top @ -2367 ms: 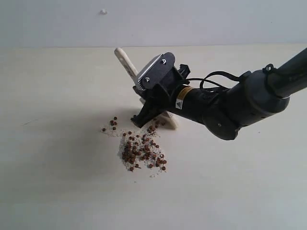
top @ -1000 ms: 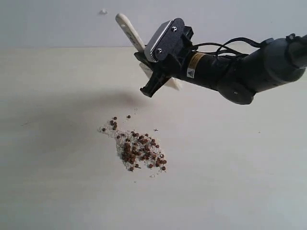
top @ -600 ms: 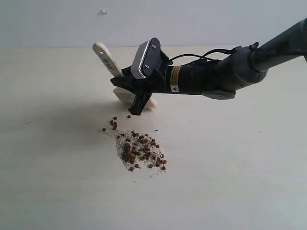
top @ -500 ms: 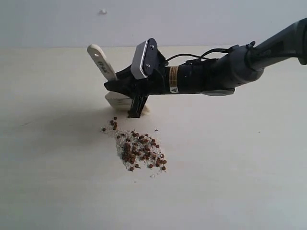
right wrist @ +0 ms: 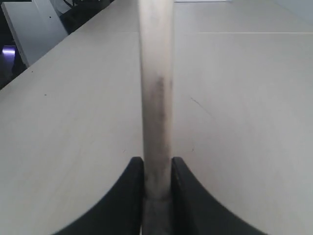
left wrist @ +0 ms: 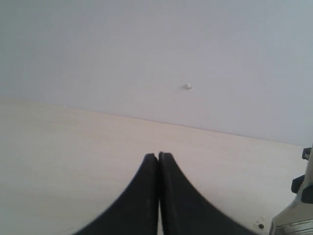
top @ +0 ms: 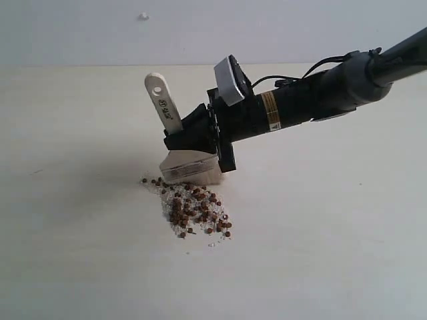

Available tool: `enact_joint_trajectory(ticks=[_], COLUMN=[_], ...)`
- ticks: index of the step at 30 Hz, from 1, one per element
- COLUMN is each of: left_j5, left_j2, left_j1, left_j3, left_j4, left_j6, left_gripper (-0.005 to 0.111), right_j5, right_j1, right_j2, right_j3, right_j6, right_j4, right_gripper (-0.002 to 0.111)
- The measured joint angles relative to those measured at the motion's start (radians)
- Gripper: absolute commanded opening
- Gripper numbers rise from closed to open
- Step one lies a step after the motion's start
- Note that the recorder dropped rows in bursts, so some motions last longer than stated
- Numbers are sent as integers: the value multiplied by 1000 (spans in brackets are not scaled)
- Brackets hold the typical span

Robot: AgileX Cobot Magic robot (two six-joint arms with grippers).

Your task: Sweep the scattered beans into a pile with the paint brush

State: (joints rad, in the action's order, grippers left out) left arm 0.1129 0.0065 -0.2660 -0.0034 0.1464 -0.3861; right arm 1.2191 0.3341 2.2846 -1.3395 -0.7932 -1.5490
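Observation:
The paint brush [top: 162, 101] stands tilted, its holed pale handle up and its silver ferrule [top: 189, 159] low. Its white bristles [top: 191, 176] rest on the table at the far edge of the beans [top: 197, 209], a loose reddish-brown pile mixed with whitish crumbs. A few stray beans [top: 151, 180] lie just left of the bristles. My right gripper [top: 200, 137] is shut on the handle just above the ferrule; the right wrist view shows the handle [right wrist: 156, 88] pinched in that gripper [right wrist: 157, 164]. My left gripper [left wrist: 158, 155] is shut and empty, away from the pile.
The pale table [top: 320, 240] runs back to a grey wall with a small white speck [top: 143, 15]. In the right wrist view, white furniture [right wrist: 34, 24] stands beyond the table's edge. The ferrule's corner [left wrist: 293, 224] shows in the left wrist view.
The right gripper came down from above the table with the brush, swung left, then back right, and set the bristles on the table at the far edge of the beans.

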Motion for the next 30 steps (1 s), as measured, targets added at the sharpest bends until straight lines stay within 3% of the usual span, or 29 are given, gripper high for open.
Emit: enact_joint_trajectory(ticks=[12, 23, 30], left_j5=[0, 0, 0], left_j2=[0, 0, 0], left_j1=[0, 0, 0], left_j3=[0, 0, 0], left_j4=[0, 0, 0], left_j6=[0, 0, 0], left_gripper=[0, 0, 0], right_j5=[-37, -153, -30], right_j1=[0, 0, 0], right_j2=[-89, 24, 56], right_j3=[0, 0, 0], right_j6=[166, 330, 224], right_j4=[106, 285, 194], right_gripper=[0, 0, 0])
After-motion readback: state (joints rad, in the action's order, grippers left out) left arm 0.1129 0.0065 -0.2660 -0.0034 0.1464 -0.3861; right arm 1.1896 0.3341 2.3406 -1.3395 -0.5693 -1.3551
